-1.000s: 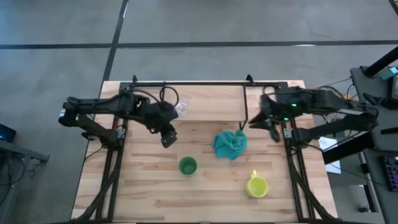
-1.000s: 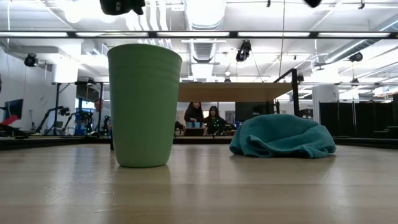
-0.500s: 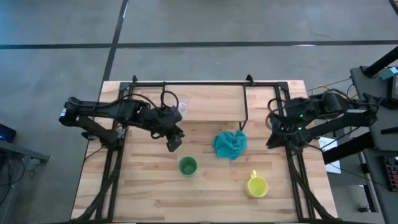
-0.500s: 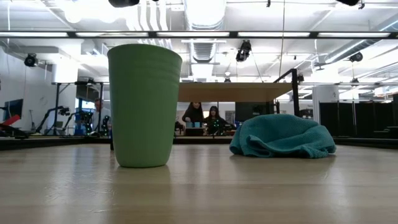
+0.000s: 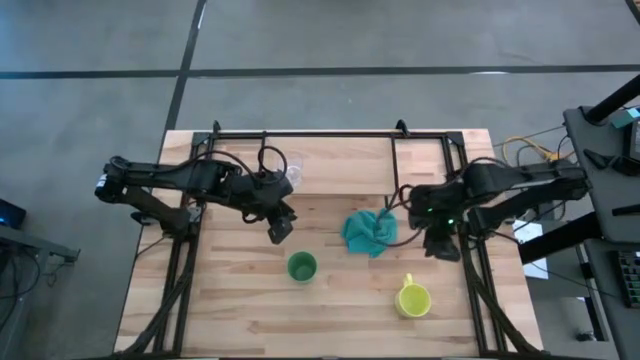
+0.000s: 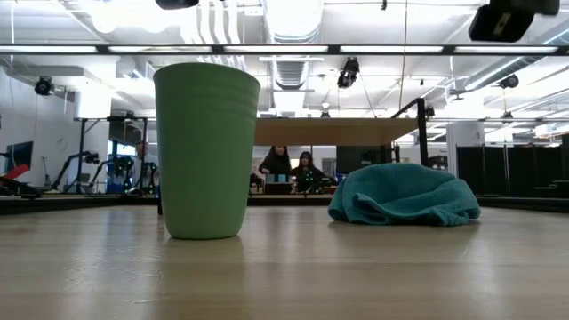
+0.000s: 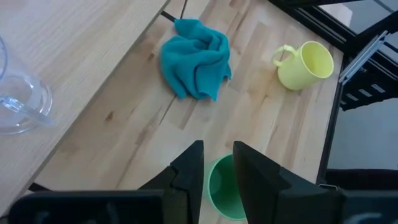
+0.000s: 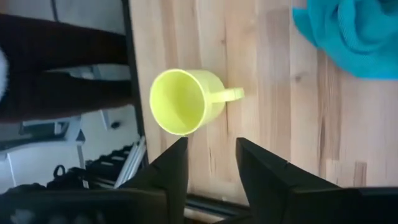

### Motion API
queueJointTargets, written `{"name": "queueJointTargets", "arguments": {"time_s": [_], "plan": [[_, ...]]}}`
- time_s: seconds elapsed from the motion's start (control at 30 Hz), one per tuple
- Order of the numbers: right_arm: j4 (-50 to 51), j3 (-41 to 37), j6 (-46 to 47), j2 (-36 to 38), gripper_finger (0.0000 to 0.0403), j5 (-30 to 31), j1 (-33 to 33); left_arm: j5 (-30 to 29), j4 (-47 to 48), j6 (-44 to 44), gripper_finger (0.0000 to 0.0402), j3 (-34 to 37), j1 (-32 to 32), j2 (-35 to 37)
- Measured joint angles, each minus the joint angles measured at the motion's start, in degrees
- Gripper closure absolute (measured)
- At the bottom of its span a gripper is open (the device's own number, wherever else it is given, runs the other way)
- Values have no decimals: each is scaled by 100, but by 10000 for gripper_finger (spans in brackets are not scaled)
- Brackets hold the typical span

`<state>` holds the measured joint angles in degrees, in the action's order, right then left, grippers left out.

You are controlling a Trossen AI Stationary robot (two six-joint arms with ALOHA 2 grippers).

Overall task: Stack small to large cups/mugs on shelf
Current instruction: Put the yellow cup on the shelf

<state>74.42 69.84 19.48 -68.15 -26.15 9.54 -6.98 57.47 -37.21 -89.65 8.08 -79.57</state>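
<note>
The green handleless cup (image 5: 302, 267) (image 6: 206, 151) stands upright on the tabletop. My left gripper (image 5: 280, 230) (image 7: 217, 171) hovers part open well above it, on its far-left side; its rim (image 7: 222, 193) shows between the fingers. The yellow mug (image 5: 412, 298) (image 8: 185, 102) stands near the table's right-near corner, its handle toward the teal cloth. My right gripper (image 5: 441, 246) (image 8: 211, 165) is open above the table, on the mug's far-right side. The clear glass cup (image 5: 293, 172) (image 7: 18, 99) stands on the light-wood shelf (image 5: 340, 160) (image 6: 333, 132).
A crumpled teal cloth (image 5: 370, 232) (image 6: 404, 196) lies on the tabletop between the two grippers, beside a black shelf leg (image 5: 395, 175). Black frame rails run along the table's left and right sides. People sit in the room behind the table (image 6: 292, 169).
My right gripper has swung from beside the shelf's right end toward the table's near edge, ending near the yellow mug, and has come into the low view's top. My left gripper shifted a little toward the green cup, then held still.
</note>
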Motion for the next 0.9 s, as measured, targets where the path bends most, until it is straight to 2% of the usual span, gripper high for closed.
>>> {"name": "queueJointTargets", "arguments": {"time_s": [0.27,0.43,0.53,0.73,0.9], "plan": [[27,-60,11,-848,246,-149,322,2,15,4,329,2,58,0],[16,-165,587,-1286,246,-132,815,2,46,7,329,2,83,0],[-201,-285,1043,-1477,246,-1,1083,2,51,46,329,2,92,0],[-1068,-512,1943,-1543,257,764,1370,4,50,56,329,2,94,0],[-1366,-813,2528,-1413,266,819,1434,11,49,53,329,2,98,0]]}}
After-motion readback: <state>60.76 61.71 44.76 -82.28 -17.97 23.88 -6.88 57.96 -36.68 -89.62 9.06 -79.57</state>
